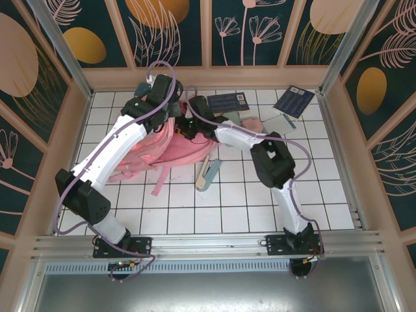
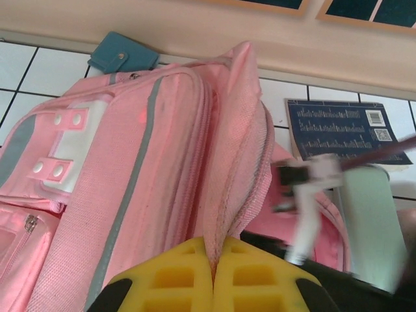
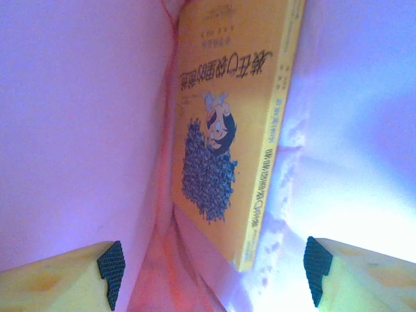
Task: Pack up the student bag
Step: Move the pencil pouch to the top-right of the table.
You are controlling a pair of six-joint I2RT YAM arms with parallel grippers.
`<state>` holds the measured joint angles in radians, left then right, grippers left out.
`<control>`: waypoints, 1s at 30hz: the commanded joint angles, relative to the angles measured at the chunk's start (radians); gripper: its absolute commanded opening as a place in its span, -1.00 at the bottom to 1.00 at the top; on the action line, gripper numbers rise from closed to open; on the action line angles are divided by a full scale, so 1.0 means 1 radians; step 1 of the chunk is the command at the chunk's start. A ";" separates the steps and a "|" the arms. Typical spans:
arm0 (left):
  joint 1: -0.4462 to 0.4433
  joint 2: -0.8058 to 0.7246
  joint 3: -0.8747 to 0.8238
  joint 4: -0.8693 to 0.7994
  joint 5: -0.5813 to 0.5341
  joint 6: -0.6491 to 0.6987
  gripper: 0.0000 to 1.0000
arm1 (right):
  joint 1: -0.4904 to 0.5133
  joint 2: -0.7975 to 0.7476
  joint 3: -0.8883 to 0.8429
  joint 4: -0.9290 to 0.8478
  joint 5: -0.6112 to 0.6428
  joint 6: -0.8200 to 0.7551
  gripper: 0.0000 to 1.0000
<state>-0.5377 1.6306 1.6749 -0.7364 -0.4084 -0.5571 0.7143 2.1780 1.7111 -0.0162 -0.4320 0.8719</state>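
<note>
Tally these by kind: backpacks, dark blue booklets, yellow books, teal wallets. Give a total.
Backpacks: 1, the student bag
Dark blue booklets: 2
Yellow book, inside the bag: 1
Teal wallet: 1
Total: 5

A white-tiled table [image 1: 247, 201] carries the student bag [image 1: 182, 153], which lies under the left gripper [image 2: 213, 276] and around the right gripper [image 3: 211, 273]. Beyond the left gripper lie a teal wallet [image 2: 122, 58] and a dark blue card [image 2: 344, 130]. A second dark card [image 1: 294, 101] lies well off to the right gripper's right, and a cream-and-teal pouch [image 1: 208, 174] lies on its base side.
</note>
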 commanded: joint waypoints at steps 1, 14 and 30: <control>0.006 -0.048 -0.079 0.032 -0.084 -0.026 -1.00 | -0.040 -0.140 -0.124 -0.015 0.046 -0.091 0.51; 0.007 -0.088 -0.294 0.062 -0.087 -0.097 -1.00 | -0.272 -0.384 -0.413 -0.040 0.144 -0.209 0.34; 0.005 -0.055 -0.279 0.082 -0.007 -0.124 -1.00 | -0.292 0.053 0.032 -0.112 0.157 -0.232 -0.57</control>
<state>-0.5442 1.5661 1.3846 -0.6651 -0.3958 -0.6598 0.3874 2.1742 1.6550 -0.0753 -0.2798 0.6552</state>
